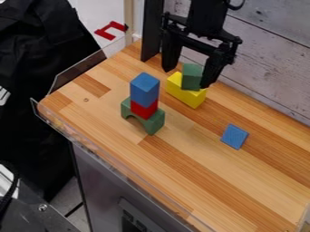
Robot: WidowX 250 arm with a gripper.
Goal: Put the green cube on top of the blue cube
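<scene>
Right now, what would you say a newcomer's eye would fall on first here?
Probably the tower left of centre: a blue cube on a red block on a green arch. Next, likely the black gripper near the top, its fingers apart on either side of a green block, by a yellow block.

Blue cube (144,90) (on red block (144,109)), green cube (192,76) at end effector (186,78)

You have the arch (157,125) left of centre on the tabletop (254,190), with the middle block (144,109) on it and the upper cube (144,90) on top of that. Behind and to the right lies the long block (192,99); the other cube (192,79) is at it (whether they touch, you can't tell). Farther right and nearer you, the lone block (234,136) lies apart.
</scene>
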